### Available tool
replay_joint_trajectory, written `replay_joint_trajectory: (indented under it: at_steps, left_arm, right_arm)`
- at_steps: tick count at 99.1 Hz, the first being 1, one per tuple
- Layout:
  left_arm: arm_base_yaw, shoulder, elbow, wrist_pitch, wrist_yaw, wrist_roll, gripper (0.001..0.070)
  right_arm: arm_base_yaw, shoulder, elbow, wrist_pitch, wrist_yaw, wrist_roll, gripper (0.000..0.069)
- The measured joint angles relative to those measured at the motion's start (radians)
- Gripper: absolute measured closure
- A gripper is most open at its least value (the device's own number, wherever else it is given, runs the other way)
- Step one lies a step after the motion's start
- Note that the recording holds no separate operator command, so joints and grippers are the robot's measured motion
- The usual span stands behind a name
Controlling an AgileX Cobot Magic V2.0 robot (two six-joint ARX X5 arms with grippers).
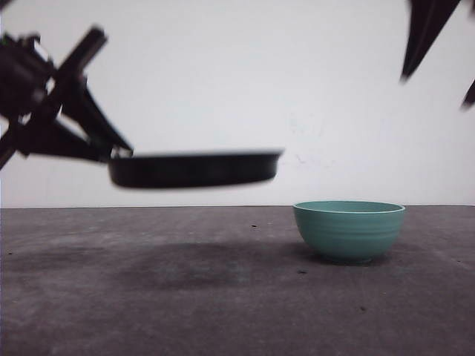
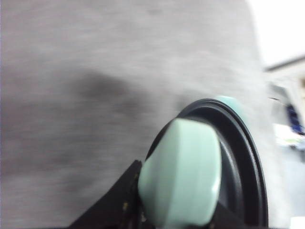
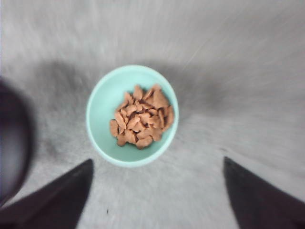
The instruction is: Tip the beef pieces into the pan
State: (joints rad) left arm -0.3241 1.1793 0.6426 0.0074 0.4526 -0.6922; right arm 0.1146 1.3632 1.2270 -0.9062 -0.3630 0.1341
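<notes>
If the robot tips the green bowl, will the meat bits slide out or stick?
The beef pieces look small, dry and loosely heaped, so they would probably tumble out. The bowl looks smooth inside, which likely helps them slide. A few may scatter and miss the pan.

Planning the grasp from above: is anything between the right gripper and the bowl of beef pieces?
Nothing visible. In the right wrist view, the right gripper hangs open over the teal bowl holding the beef pieces. The pan, held in the air by the left gripper, is off to the side.
</notes>
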Motion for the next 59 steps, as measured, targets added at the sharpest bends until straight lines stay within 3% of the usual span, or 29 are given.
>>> replay_joint_trajectory:
  at_steps: [22, 53, 59]
  left_arm:
    - [-0.025, -0.098, 0.000, -0.028, 0.006, -0.011, 0.0656]
    - [-0.026, -0.110, 0.000, -0.122, 0.006, -0.009, 0.0656]
    - [-0.026, -0.110, 0.000, -0.127, 0.006, -0.006, 0.0656]
  right_arm:
    - [0.010, 0.267, -0.001, 0.123, -0.028, 0.000, 0.0400]
    - [0.016, 0.420, -0.002, 0.241, -0.028, 0.023, 0.0443]
    - [0.016, 0.429, -0.002, 0.260, -0.028, 0.032, 0.0493]
